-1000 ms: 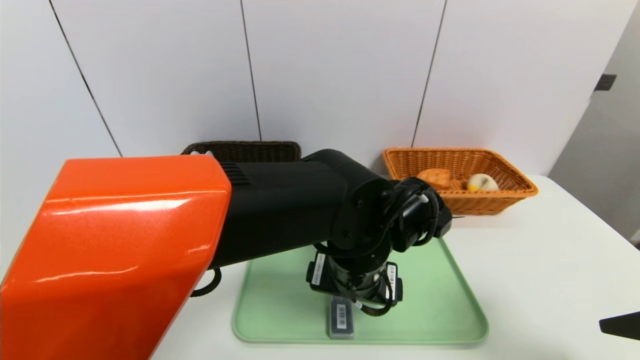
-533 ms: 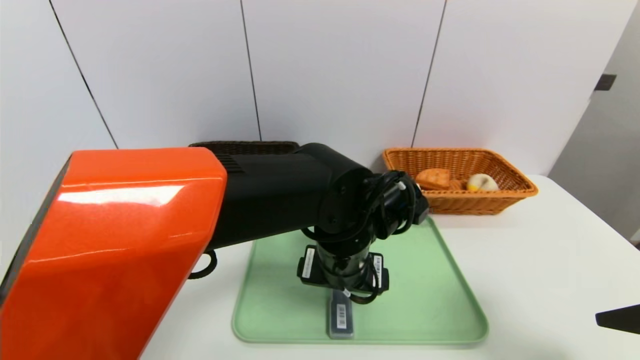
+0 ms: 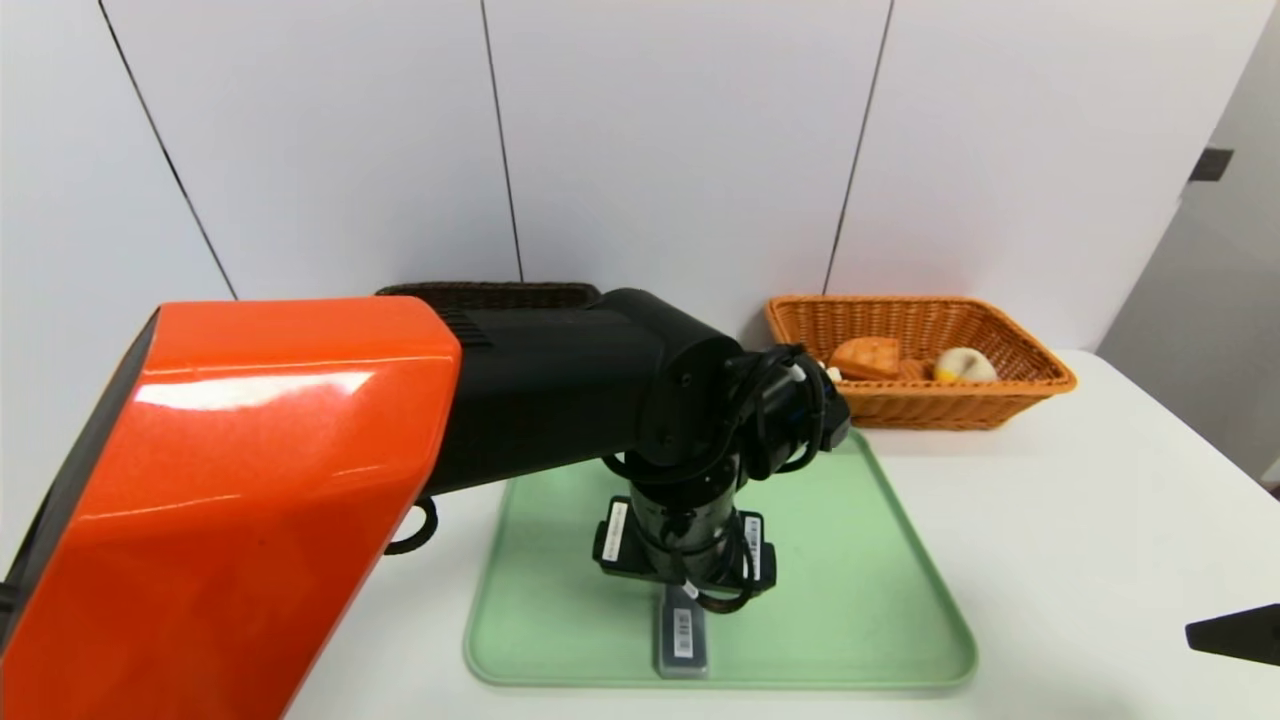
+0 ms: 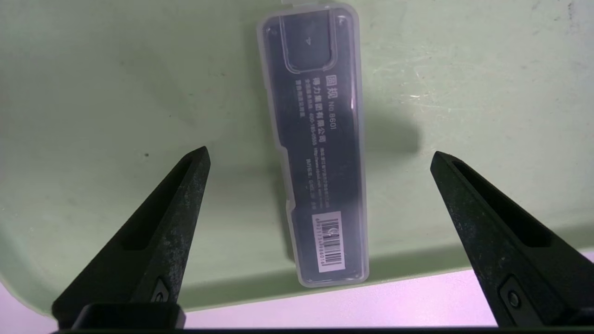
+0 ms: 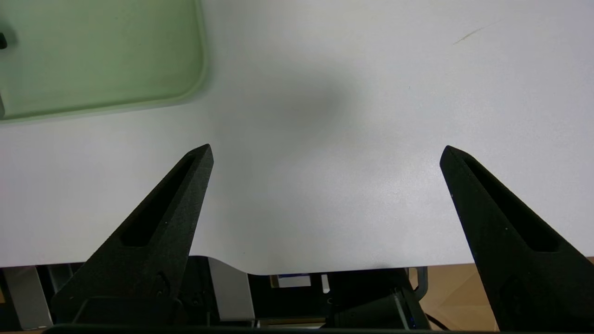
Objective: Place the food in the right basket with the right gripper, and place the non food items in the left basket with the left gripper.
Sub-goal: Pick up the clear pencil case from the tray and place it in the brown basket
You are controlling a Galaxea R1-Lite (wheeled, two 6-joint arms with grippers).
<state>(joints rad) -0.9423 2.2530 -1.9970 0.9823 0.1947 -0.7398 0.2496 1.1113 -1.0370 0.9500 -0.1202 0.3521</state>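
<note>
Left hand (image 4: 320, 155) wide above grey case (image 4: 318, 148), lengthwise between fingers, seemingly untouched, barcode nearest tray (image 4: 93, 93) edge.

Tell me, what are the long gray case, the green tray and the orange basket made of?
The long gray case looks like clear, glossy plastic: its dark printed insert and barcode show through. The green tray seems smooth, matte plastic, with faint scuffs in the left wrist view. The orange basket looks like woven wicker, though the strands could be plastic.
</note>
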